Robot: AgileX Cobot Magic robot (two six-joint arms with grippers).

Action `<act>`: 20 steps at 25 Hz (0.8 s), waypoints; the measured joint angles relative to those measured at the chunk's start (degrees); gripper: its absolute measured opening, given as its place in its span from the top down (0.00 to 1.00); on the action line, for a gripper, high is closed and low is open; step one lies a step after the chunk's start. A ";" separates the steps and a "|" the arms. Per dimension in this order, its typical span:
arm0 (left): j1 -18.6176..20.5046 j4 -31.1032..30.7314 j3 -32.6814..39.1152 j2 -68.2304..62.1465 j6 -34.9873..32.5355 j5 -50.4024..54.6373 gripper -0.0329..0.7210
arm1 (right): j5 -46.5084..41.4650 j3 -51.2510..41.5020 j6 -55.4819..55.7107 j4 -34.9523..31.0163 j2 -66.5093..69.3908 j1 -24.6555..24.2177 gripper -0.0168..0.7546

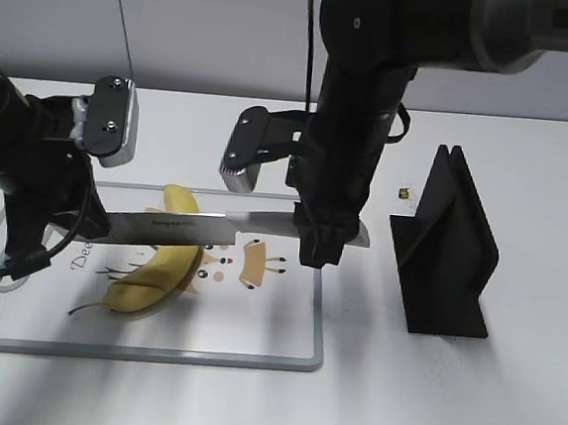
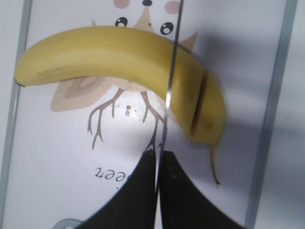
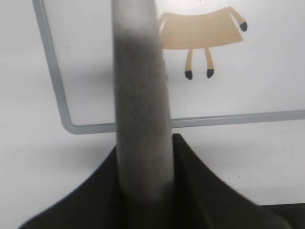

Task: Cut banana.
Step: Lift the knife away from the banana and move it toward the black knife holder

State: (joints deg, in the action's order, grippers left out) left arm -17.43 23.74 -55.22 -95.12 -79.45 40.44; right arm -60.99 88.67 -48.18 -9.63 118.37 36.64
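The yellow banana [image 1: 156, 266] lies on the white cutting board [image 1: 253, 344], stem toward the front left. In the left wrist view the banana [image 2: 109, 55] shows one cut across it near the stem end. A long knife [image 1: 203, 227] lies level across the banana's upper half. My right gripper [image 1: 324, 238] is shut on the knife's grey handle [image 3: 140, 95]; its jaws [image 3: 143, 164] clamp both sides. My left gripper [image 1: 61, 225] is shut on the blade's tip end, and the thin blade [image 2: 170, 81] runs edge-on from its jaws [image 2: 157, 160] across the banana.
A black knife stand [image 1: 445, 247] is on the table right of the board. A small yellowish object [image 1: 403, 193] lies behind it. The board has a grey rim [image 3: 52, 86] and brown cartoon prints [image 1: 253, 263].
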 joint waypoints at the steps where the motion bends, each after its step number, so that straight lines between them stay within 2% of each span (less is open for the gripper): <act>1: 0.00 0.06 0.26 0.05 0.00 0.41 0.97 | -0.42 0.00 0.00 -0.29 0.00 0.17 0.74; 8: 0.00 0.54 4.70 0.25 0.19 -3.85 0.97 | -0.36 0.00 0.09 0.39 0.36 1.24 0.74; 20: 0.00 -0.15 5.38 -0.24 0.14 -6.60 0.97 | 1.01 0.00 0.27 0.62 2.48 1.30 0.74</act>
State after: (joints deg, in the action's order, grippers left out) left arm -17.43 23.59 -49.84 -95.36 -79.31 33.84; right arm -59.98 88.67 -47.92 -9.00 120.86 37.94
